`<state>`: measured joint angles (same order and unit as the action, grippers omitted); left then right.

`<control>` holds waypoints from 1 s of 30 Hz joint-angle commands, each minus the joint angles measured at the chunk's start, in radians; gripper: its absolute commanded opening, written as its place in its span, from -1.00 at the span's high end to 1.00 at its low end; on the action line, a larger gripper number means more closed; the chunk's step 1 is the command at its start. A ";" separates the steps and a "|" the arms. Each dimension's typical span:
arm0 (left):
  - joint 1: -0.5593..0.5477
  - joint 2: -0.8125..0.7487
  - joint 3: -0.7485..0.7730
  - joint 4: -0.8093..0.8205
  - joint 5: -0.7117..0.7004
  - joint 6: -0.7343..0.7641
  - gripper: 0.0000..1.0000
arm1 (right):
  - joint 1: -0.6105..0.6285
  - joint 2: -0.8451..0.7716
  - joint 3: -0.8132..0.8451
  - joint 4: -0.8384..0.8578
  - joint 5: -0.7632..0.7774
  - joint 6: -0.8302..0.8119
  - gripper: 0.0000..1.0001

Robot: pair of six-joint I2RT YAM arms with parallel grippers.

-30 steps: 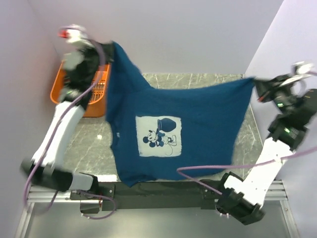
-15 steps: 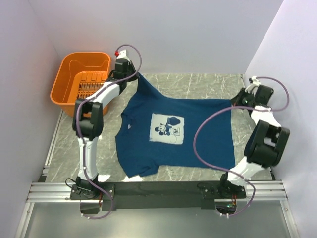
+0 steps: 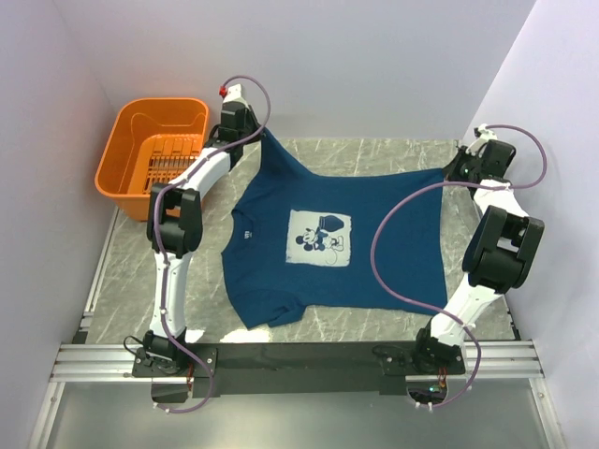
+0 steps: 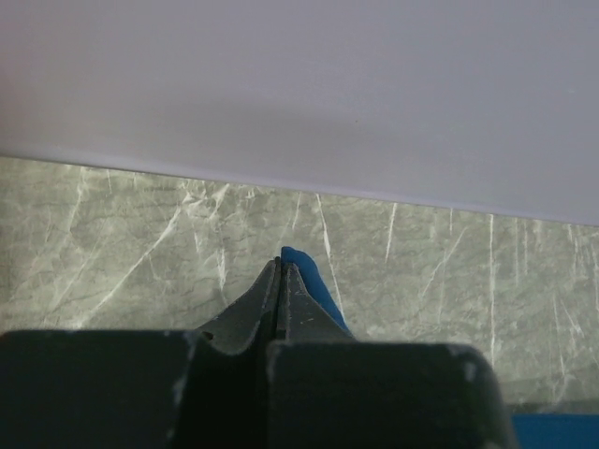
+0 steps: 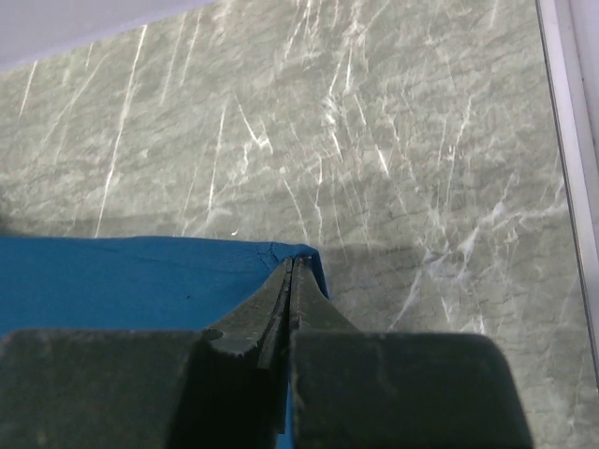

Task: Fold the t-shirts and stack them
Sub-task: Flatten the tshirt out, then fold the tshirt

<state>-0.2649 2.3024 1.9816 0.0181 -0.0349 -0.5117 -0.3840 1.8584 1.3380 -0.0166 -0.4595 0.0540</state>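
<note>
The dark blue t-shirt (image 3: 374, 267) lies print-up on the marble table (image 3: 374, 154), its pale chest print (image 3: 321, 236) near the middle and its collar to the left. Its far edge is stretched between the two grippers. My left gripper (image 3: 261, 140) is shut on the far left corner, and blue cloth (image 4: 311, 282) shows beside the closed fingers (image 4: 298, 304) of that gripper (image 4: 281, 265). My right gripper (image 3: 456, 169) is shut on the far right corner. In the right wrist view the cloth (image 5: 131, 281) spreads left from the pinched tips of this gripper (image 5: 295, 263).
An orange plastic basket (image 3: 120, 140) stands at the far left, just left of the left arm. The back wall runs close behind both grippers. The table's right edge rail (image 5: 571, 140) lies near the right gripper. Bare marble (image 3: 140, 271) shows left of the shirt.
The shirt hung in the air between raised arms. Both arms then reached to the far side and laid it on the table, and since have drawn its far edge slightly farther back.
</note>
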 commanded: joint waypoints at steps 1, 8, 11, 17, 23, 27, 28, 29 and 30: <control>0.006 0.014 0.045 0.032 -0.007 0.022 0.99 | 0.005 0.013 0.061 0.006 0.012 0.000 1.00; 0.006 0.011 0.043 0.040 0.026 0.041 0.99 | 0.004 0.016 0.059 -0.006 -0.007 -0.008 1.00; 0.007 -0.001 0.031 0.048 0.058 0.061 0.99 | 0.004 0.013 0.055 -0.014 -0.025 -0.014 1.00; 0.010 -0.063 -0.056 0.082 0.122 0.104 0.99 | 0.000 0.001 0.036 -0.034 -0.071 -0.042 1.00; 0.016 -0.152 -0.181 0.123 0.165 0.133 0.99 | -0.007 -0.019 0.009 -0.040 -0.128 -0.045 1.00; 0.018 -0.207 -0.259 0.146 0.178 0.156 0.99 | -0.016 -0.031 -0.006 -0.045 -0.149 -0.074 1.00; 0.019 -0.225 -0.282 0.149 0.181 0.157 0.99 | -0.018 -0.037 -0.011 -0.046 -0.156 -0.075 1.00; 0.021 -0.233 -0.293 0.151 0.185 0.162 0.99 | -0.021 -0.039 -0.014 -0.048 -0.156 -0.075 1.00; 0.023 -0.242 -0.312 0.158 0.197 0.171 0.99 | -0.024 -0.042 -0.019 -0.048 -0.162 -0.077 1.00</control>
<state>-0.2493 2.1571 1.7000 0.0952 0.1181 -0.3809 -0.3927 1.8668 1.3319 -0.0731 -0.5888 0.0010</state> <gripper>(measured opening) 0.012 0.004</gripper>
